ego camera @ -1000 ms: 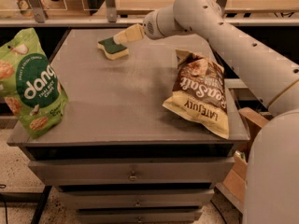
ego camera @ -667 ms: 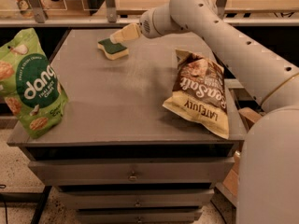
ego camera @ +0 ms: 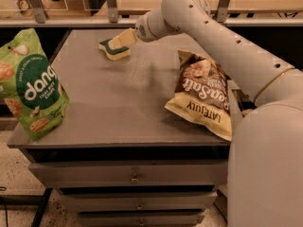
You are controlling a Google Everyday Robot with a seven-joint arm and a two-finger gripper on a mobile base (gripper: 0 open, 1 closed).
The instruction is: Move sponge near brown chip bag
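The gripper (ego camera: 120, 40) sits at the far end of the grey table (ego camera: 118, 108), above the sponge (ego camera: 112, 51). Whether it is open or clamped on the sponge cannot be determined. The sponge (green scrub side up) is at the far centre of the tabletop. The brown chip bag (ego camera: 203, 96) lies at the right edge, well apart from the sponge. A green "dang" bag (ego camera: 33, 86) stands at the left front corner.
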